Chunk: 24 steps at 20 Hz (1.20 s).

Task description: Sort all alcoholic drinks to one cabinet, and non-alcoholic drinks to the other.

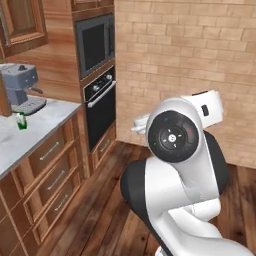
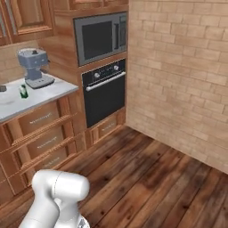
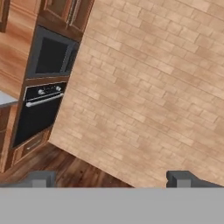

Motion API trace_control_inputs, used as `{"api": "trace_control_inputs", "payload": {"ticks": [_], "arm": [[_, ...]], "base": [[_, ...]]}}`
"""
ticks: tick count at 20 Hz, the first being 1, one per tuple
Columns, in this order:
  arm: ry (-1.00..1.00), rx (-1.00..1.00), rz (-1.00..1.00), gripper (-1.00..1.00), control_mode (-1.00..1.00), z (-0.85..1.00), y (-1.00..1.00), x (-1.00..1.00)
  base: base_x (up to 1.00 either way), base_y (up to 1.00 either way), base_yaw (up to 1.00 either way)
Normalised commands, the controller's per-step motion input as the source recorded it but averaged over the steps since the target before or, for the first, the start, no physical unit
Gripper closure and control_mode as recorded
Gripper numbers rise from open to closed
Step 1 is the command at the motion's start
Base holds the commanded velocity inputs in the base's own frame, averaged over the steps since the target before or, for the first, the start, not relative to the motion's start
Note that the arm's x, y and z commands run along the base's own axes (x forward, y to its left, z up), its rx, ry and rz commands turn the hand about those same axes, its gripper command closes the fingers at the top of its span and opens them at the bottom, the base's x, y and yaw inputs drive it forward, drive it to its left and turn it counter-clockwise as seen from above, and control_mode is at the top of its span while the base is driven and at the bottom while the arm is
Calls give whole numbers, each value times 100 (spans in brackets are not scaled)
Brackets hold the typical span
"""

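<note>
A small green-and-white carton [image 1: 21, 121] [image 2: 23, 91] stands on the grey counter [image 1: 30, 132] [image 2: 31, 100], just in front of the coffee machine. Above the counter hangs a reddish-brown wall cabinet [image 1: 22, 22] [image 2: 31, 15] with its panelled door closed. My gripper [image 3: 110, 179] is open, its two dark fingertips [image 3: 41, 178] wide apart with nothing between them. It points at the brick wall, far from the counter. The bottles are out of view.
A grey coffee machine [image 1: 22, 87] [image 2: 35, 67] sits at the counter's end. A tall unit beside it holds a microwave [image 2: 100, 38] and a black oven [image 2: 104, 91]. Drawers [image 2: 42, 133] fill the counter's front. A brick wall [image 2: 178, 75] closes the right side above wooden floor [image 2: 147, 178].
</note>
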Motion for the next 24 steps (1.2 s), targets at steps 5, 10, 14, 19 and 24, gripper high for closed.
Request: {"api": "trace_control_inputs", "payload": {"ticks": [5,10,14,19,24], "arm": [[0,0,0,-100,100,0,0,0],[0,0,0,-100,100,0,0,0],[0,0,0,-100,100,0,0,0],[0,0,0,-100,100,0,0,0],[0,0,0,-100,100,0,0,0]], "base": [[99,-15,17],[87,0,14],[64,2,27],[41,22,30],[37,12,32]]}}
